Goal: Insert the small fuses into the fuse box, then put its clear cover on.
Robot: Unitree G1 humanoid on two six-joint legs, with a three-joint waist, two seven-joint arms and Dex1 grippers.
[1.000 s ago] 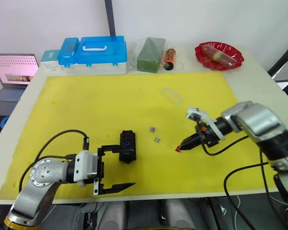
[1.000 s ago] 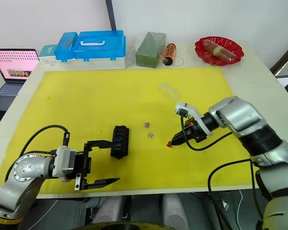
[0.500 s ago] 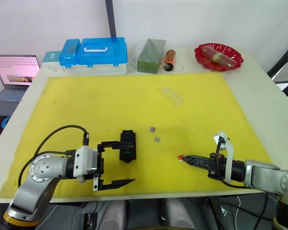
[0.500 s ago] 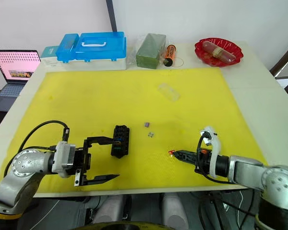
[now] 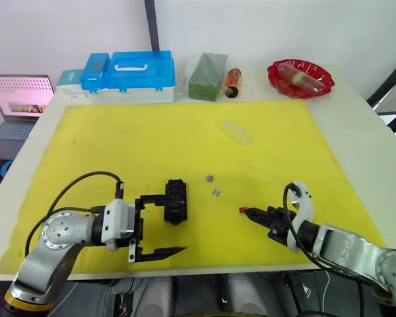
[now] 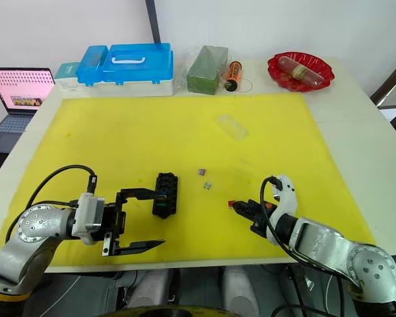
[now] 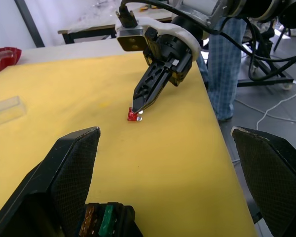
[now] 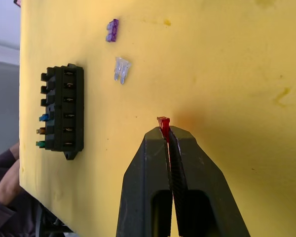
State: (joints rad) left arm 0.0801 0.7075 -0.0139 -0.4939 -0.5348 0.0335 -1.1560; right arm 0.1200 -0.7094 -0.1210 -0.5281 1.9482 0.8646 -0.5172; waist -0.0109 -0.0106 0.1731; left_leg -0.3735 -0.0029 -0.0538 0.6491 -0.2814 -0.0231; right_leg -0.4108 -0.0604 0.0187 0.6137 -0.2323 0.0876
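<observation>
My left fingers (image 7: 71, 168) cover part of the fuse box (image 7: 106, 221), which the picture edge also cuts. My right fingers (image 8: 158, 163) hide part of the red fuse (image 8: 163, 123).

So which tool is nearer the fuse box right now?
The left tool: its upper finger reaches the fuse box, jaws wide open. The right tool is off to the box's right, shut on the red fuse.
</observation>
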